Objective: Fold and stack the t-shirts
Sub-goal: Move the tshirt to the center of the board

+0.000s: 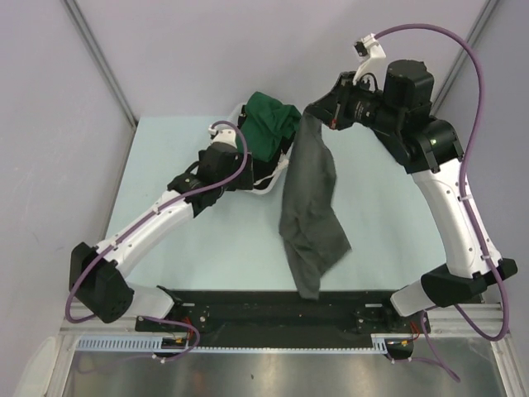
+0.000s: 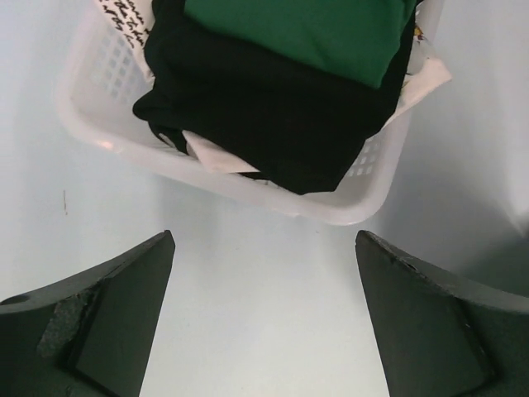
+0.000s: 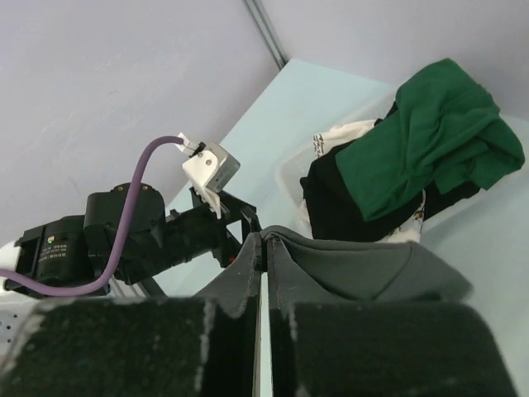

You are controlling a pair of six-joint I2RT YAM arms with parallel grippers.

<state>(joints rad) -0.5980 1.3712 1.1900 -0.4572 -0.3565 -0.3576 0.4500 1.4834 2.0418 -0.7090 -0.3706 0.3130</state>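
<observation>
My right gripper (image 1: 318, 116) is shut on the top edge of the dark charcoal grey t-shirt (image 1: 310, 207) and holds it up; the shirt hangs long and crumpled, its lower end near the table's front edge. In the right wrist view the fingers (image 3: 248, 289) pinch the grey cloth (image 3: 355, 273). The dark green t-shirt (image 1: 269, 124) lies on the black t-shirt (image 2: 264, 116) in the white basket (image 2: 355, 207) at the back. My left gripper (image 2: 264, 240) is open and empty, over bare table just in front of the basket.
The pale blue table (image 1: 380, 215) has grey walls at its back and sides. A white printed cloth (image 2: 124, 16) lies under the shirts in the basket. The left arm (image 3: 124, 240) shows in the right wrist view. A black rail (image 1: 273, 306) runs along the near edge.
</observation>
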